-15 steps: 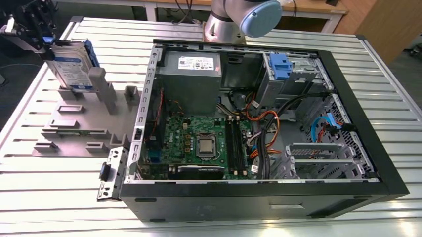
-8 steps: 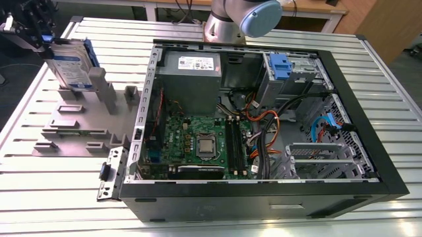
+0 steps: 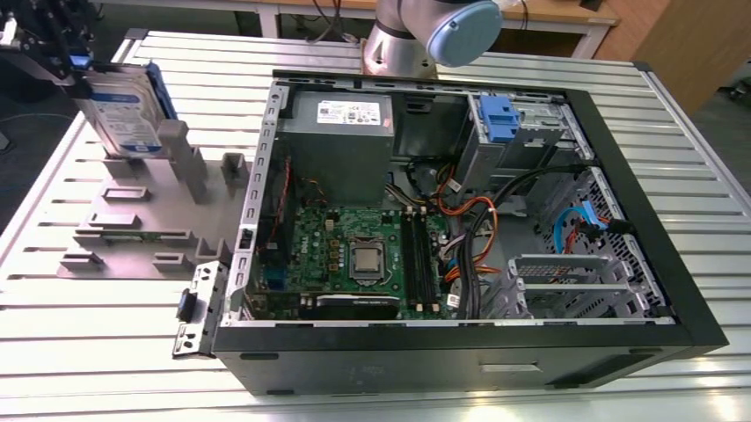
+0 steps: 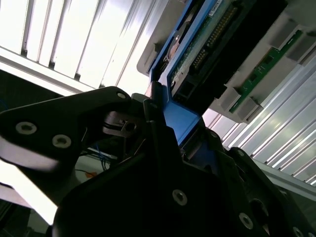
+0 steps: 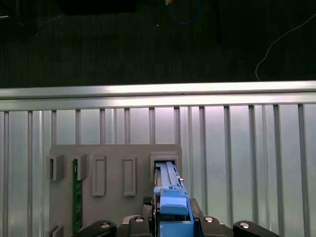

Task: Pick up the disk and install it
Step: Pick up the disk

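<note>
The disk (image 3: 123, 110) stands on edge at the exterior view's far left, silver with a white-and-blue label and a blue frame. My gripper (image 3: 70, 63) is shut on its top edge. The disk's lower edge sits between the posts of a grey holder plate (image 3: 129, 229); I cannot tell whether it still rests in the slot. In the first wrist view the disk (image 5: 170, 195) is edge-on over its slot, with the gripper (image 5: 172, 219) clamped on its blue frame. The second wrist view shows the disk's blue frame (image 4: 185, 121) pinched between the dark fingers (image 4: 153, 123).
An open computer case (image 3: 657, 264) lies to the exterior view's right of the holder plate, with motherboard (image 3: 352, 251), grey power supply box (image 3: 340, 132), and a drive cage with a blue tab (image 3: 499, 119). A green memory stick (image 5: 75, 192) stands in the plate. The arm's base (image 3: 411, 40) is behind the case.
</note>
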Robot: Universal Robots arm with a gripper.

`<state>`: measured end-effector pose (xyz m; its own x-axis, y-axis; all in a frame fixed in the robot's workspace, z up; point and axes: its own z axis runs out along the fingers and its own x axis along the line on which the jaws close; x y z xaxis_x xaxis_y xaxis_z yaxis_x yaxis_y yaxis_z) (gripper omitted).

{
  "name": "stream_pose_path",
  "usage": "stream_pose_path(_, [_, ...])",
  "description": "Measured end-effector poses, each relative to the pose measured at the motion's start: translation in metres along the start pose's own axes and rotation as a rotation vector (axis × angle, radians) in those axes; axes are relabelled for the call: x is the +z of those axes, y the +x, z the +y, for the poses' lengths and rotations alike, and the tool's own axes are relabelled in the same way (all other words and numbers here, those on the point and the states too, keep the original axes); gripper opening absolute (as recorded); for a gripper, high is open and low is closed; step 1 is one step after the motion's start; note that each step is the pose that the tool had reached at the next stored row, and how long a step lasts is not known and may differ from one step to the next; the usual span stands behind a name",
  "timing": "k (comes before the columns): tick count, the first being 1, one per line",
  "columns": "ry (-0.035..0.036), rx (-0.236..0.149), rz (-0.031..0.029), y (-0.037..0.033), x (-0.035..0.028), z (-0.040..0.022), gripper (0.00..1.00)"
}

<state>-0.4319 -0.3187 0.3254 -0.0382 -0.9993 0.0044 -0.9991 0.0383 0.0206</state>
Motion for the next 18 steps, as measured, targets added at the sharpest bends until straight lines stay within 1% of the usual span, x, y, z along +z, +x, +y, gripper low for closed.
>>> stream_pose_path(7, [0.0001, 0.0, 0.0, 0.0, -0.011, 0.0002, 0.37])
stream_pose_path(13, [0.0001, 0.0, 0.0, 0.0001, -0.0113, 0.0002, 0.37])
stream_pose_path(15, [0.0001, 0.0, 0.0001, 0.0001, -0.0146, 0.0003, 0.37])
stream_pose_path(18, [-0.0001, 0.0, 0.0002, 0.0001, -0.0152, 0.0003, 0.37])
